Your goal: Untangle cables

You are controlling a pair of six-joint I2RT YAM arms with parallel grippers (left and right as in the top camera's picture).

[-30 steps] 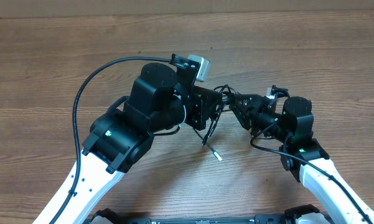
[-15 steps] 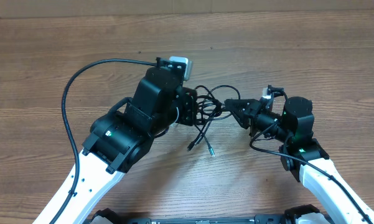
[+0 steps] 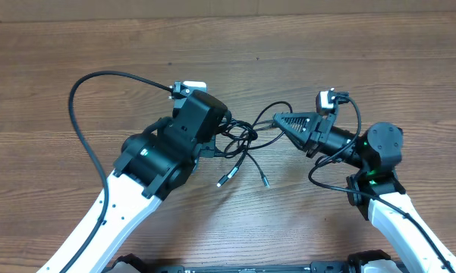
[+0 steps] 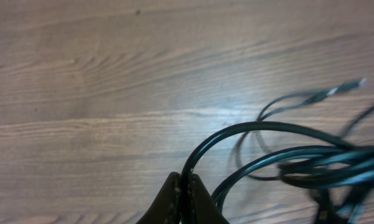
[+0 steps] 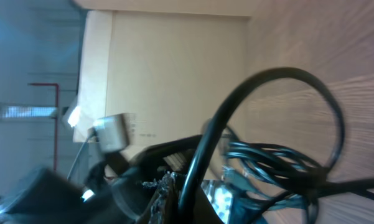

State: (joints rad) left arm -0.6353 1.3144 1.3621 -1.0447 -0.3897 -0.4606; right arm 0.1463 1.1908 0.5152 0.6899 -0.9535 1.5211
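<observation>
Cables, thin, black and flexible, were gathered in one tangled bunch between the two arms, near the middle of the brown wooden table. The left jaws were on the left side of the bunch and the right jaws on its right side, with the knot of loops directly between them.

In the left wrist view the left jaws were clenched, and one strand of the cables came out from between their tips. It rose in a smooth arc to the right and joined the other strands, which were blurred at the right edge.

In the right wrist view the right jaws were also clenched on a strand of the cables. This strand went up from the tips and curved over in a wide loop, with the rest of the bunch behind it.

Two loose ends with small metal plug connectors pointed down toward the near edge of the table, below the bunch and apart from each other. I could not tell if they touched the wood.
</observation>
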